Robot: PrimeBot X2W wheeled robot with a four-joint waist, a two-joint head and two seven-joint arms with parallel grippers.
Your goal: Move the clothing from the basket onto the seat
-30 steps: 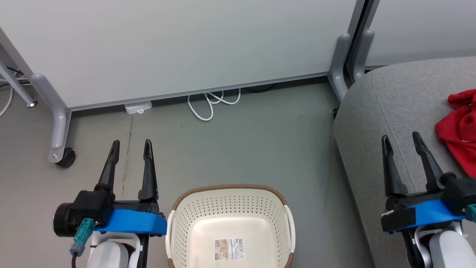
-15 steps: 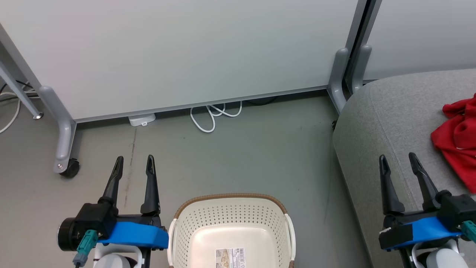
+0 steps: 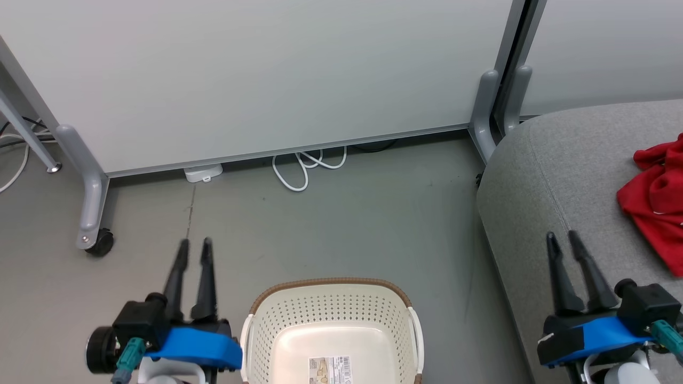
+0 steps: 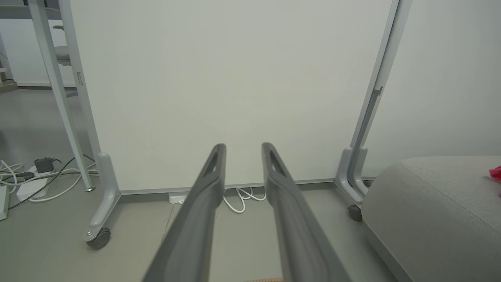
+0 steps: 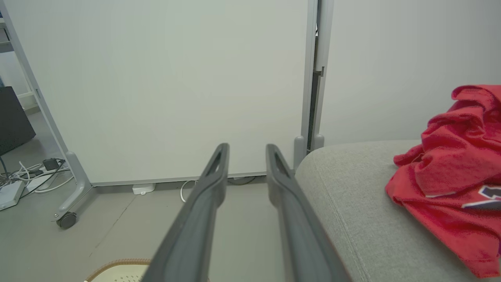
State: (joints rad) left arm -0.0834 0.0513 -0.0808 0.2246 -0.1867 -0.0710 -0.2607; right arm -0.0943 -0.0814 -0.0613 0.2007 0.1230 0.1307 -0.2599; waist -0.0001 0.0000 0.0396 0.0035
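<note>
The cream perforated basket (image 3: 331, 281) with a brown rim stands on the floor at the bottom centre; its inside shows a bare bottom with a paper label. Its rim (image 5: 117, 262) also peeks into the right wrist view. The red clothing (image 3: 653, 202) lies crumpled on the grey seat (image 3: 555, 176) at the right, and a white-outlined number shows on the red clothing (image 5: 450, 172). My left gripper (image 3: 195, 242) hovers over the floor left of the basket, fingers narrowly apart, holding nothing. My right gripper (image 3: 561, 234) hangs over the seat's front-left part, left of the clothing, also narrowly open and holding nothing.
A white partition panel (image 3: 256, 74) on grey legs with a caster (image 3: 98, 242) closes off the back. A looped white cable (image 3: 299, 165) and an adapter (image 3: 203, 172) lie at its foot. More cables and power strips (image 4: 27, 180) lie at the far left.
Both grippers' fingers have drawn much closer together, each still with a gap. The head camera tilted a little early on, shifting the whole picture down.
</note>
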